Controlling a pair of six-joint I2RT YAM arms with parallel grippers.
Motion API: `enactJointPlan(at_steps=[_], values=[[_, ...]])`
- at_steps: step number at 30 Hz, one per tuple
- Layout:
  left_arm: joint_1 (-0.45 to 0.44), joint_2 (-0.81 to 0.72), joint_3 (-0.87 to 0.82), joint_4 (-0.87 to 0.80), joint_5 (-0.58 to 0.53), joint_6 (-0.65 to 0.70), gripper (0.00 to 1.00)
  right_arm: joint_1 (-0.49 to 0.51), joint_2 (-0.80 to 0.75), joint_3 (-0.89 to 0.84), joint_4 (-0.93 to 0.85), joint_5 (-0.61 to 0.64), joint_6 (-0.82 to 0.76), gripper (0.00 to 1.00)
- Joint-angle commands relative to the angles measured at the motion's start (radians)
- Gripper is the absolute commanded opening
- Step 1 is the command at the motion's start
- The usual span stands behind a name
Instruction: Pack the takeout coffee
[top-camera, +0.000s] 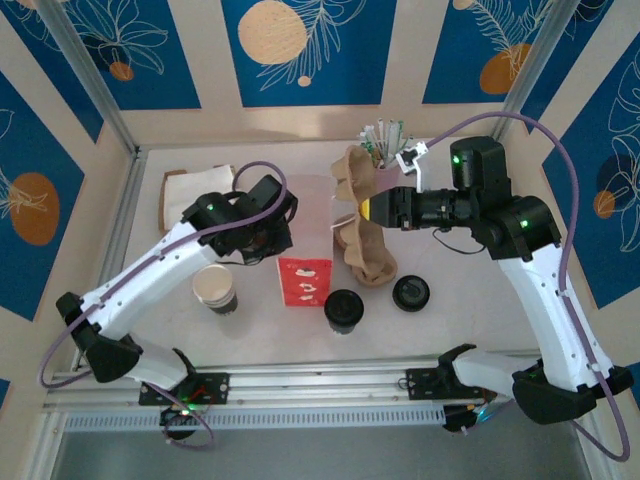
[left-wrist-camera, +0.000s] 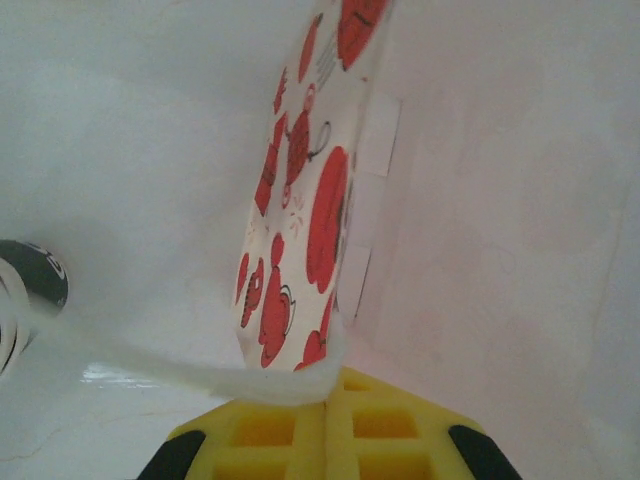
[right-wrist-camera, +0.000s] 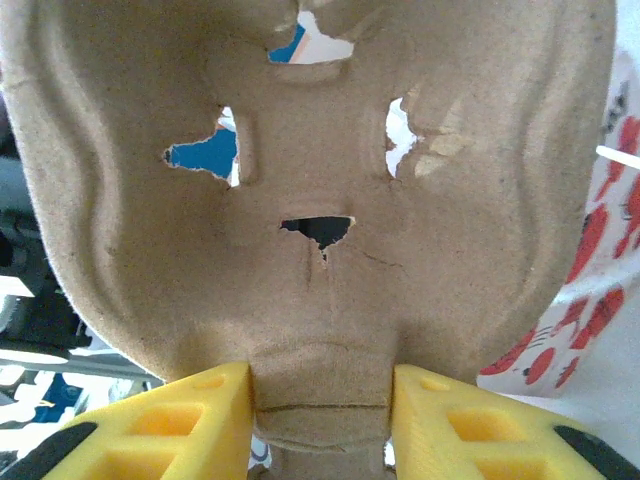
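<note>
- the left pincer (left-wrist-camera: 328, 400) is hidden in the top view under its own dark wrist. its wrist camera shows the yellow fingers pressed together on the white cord handle of the red-and-white bag (top-camera: 304, 281).
- the left wrist view cuts off the bag's top and foot. a dark-banded shape at that view's left edge is too cropped to name.
- the right pincer (right-wrist-camera: 320, 400) is clamped on a tab at the edge of the cup carrier (top-camera: 365, 255). the carrier blocks most of what lies behind it in that wrist view.
- a flat tan sheet (top-camera: 180, 195) at the far left is partly covered by the left arm, and i cannot tell what it is.
- counted: one bag, one carrier, two cups, one loose lid (top-camera: 411, 293) and one pink cup of sticks (top-camera: 385, 140).
- the takeout coffee (top-camera: 342, 310) stands upright on the white surface (top-camera: 260, 325) near the front, between the bag's foot and the loose lid. it is apart from both pincers.
- the open paper cup (top-camera: 215, 288) stands left of the bag, its inside white.
- the carrier is rough brown moulded pulp, curved, with several ragged torn holes. the bag is smooth paper with red prints. both lids are round black plastic.
</note>
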Motion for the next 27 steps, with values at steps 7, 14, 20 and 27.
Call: enactJointPlan(at_steps=[7, 14, 20, 27], values=[[-0.094, -0.078, -0.094, 0.050, -0.057, -0.157, 0.06, 0.050, 0.049, 0.047, 0.089, -0.044, 0.113, 0.40], [-0.098, -0.152, -0.119, 0.061, -0.123, -0.122, 0.41, 0.098, 0.106, 0.051, 0.142, 0.030, 0.162, 0.40], [-0.095, -0.274, -0.153, 0.091, -0.201, -0.043, 0.57, 0.137, 0.160, 0.074, 0.165, 0.112, 0.183, 0.40], [-0.025, -0.349, -0.149, 0.168, -0.206, 0.198, 0.78, 0.184, 0.243, 0.124, 0.152, 0.199, 0.171, 0.39]])
